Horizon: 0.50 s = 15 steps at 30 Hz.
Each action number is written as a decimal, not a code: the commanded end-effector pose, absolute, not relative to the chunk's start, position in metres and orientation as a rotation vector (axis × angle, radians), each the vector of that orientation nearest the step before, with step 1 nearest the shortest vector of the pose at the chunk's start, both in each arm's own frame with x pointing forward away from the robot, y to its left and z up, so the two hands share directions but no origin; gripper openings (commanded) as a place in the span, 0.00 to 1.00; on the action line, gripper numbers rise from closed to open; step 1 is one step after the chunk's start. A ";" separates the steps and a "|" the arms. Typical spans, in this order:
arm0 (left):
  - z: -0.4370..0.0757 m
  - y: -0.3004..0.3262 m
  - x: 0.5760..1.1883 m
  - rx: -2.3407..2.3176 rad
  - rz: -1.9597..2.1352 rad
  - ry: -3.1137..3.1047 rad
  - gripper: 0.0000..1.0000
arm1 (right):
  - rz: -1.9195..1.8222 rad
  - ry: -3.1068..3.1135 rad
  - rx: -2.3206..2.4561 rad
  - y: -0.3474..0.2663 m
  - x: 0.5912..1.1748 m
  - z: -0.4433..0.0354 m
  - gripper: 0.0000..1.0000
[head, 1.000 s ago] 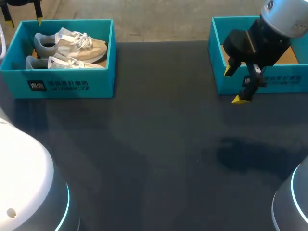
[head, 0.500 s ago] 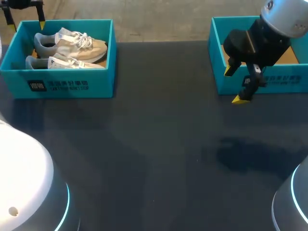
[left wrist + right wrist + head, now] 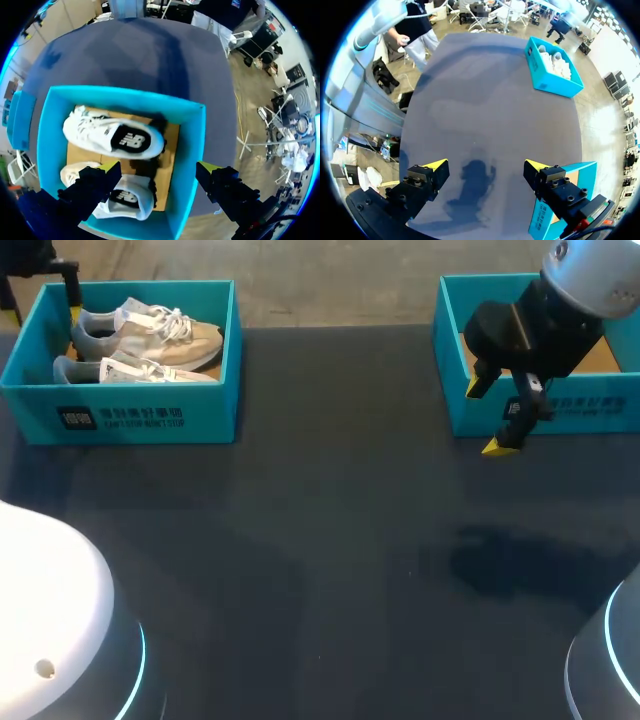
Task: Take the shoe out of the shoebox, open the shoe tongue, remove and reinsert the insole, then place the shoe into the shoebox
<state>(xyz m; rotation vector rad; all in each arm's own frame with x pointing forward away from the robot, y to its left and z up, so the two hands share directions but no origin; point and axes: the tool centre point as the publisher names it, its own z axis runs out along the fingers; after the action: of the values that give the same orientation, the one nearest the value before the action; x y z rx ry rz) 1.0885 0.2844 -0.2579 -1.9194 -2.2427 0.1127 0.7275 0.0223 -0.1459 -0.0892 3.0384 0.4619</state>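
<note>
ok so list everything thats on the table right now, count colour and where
shoes: 2, white and beige with grey heels, lying side by side in the left shoebox; the back shoe by its far wall, the front shoe by its near wall
shoeboxes: 2, teal; the left shoebox at the table's far left, the right shoebox at its far right, with a brown floor showing and partly hidden by my right arm
table: 1, dark, under everything
left gripper: 1, black with yellow tips, open, above the left shoebox's outer end, at the shoes' heels
right gripper: 1, black with yellow tips, open, over bare table just in front of the right shoebox
</note>
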 end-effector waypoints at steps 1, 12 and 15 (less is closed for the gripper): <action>-0.264 0.283 1.066 -2.041 -0.057 -2.261 1.00 | 0.457 3.041 -0.087 0.024 0.729 -0.147 1.00; -0.276 0.286 1.056 -2.136 -0.093 -2.187 1.00 | 0.457 3.041 -0.087 0.024 0.729 -0.147 1.00; -0.276 0.286 1.056 -2.136 -0.093 -2.187 1.00 | 0.457 3.041 -0.087 0.024 0.729 -0.147 1.00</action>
<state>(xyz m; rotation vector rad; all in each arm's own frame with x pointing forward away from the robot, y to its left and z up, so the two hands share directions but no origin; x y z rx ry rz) 1.0617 0.2861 -0.2758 -2.0832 -2.1442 0.0154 0.7275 0.0223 -0.1459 -0.0892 3.0384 0.4618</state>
